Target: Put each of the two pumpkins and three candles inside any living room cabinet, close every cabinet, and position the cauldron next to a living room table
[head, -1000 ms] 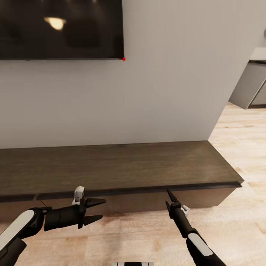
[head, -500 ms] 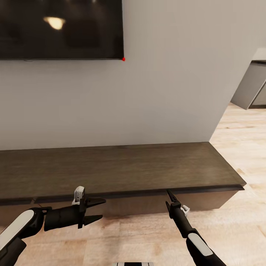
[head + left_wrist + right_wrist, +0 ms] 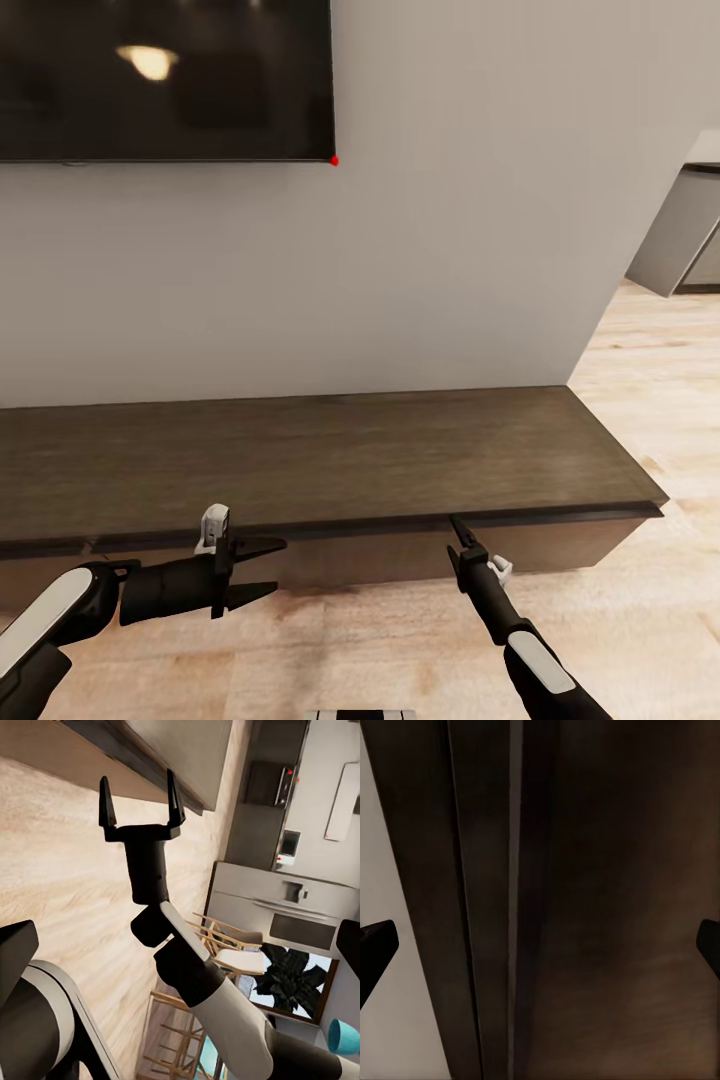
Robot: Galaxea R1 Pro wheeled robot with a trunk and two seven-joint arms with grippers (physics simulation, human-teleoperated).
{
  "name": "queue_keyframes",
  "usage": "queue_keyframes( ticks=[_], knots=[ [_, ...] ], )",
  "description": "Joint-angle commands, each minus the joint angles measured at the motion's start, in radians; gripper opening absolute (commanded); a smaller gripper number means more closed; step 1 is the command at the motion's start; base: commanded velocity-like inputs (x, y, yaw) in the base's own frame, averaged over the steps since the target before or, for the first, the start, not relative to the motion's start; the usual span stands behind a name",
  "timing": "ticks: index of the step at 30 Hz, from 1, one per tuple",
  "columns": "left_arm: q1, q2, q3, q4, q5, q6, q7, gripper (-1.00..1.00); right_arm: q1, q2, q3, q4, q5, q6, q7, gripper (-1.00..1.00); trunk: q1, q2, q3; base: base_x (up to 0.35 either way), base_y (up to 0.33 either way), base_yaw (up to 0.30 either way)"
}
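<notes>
Room: pale wood floor (image 3: 640,600) across the bottom of the head view, plain grey wall (image 3: 450,250) filling the middle and upper right.
Screen: dark television (image 3: 165,80) in the upper left corner, a lamp glare on it, a small red dot at its lower right corner.
Cabinet: long low dark brown unit (image 3: 300,460) spanning the lower middle from the left edge to right of centre, set against the wall; fronts look flush and shut, insides hidden, top bare.
Cabinet close up: in the right wrist view, dark wood (image 3: 607,907) with a thin pale seam running the length of the frame, a lighter strip along one edge.
Left gripper: (image 3: 262,571) at lower left of the head view, pointing toward frame right, just in front of the cabinet front; fingers apart, nothing between them.
Right gripper: (image 3: 457,527) at lower right of centre in the head view, tip right at the cabinet's top lip, contact not clear; spread hard to judge there, but in the left wrist view (image 3: 141,801) the two fingers stand well apart and hold nothing.
Right wrist view fingers: dark tips (image 3: 375,945) at opposite edges of the frame.
Beyond: grey counter units (image 3: 685,230) at the right edge past the wall's corner; kitchen appliances, wooden chairs (image 3: 225,952) and a dark plant (image 3: 292,975) in the left wrist view.
</notes>
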Motion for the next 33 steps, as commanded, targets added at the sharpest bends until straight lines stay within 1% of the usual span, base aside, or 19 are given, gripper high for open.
queue_keyframes(
  ticks=[1, 33],
  knots=[
    [-0.001, 0.0, -0.001, -0.001, 0.011, 0.001, 0.009, 1.0, -0.001, -0.001, 0.005, 0.001, -0.01, 0.005, 0.003, 1.0, 0.0, 0.0, -0.001, 0.001, 0.0, 0.0],
    [-0.001, 0.0, -0.002, 0.0, 0.011, 0.0, 0.009, 1.0, -0.002, -0.001, 0.005, 0.001, -0.009, 0.005, -0.011, 1.0, 0.0, 0.0, -0.001, 0.004, 0.0, 0.0]
  ],
)
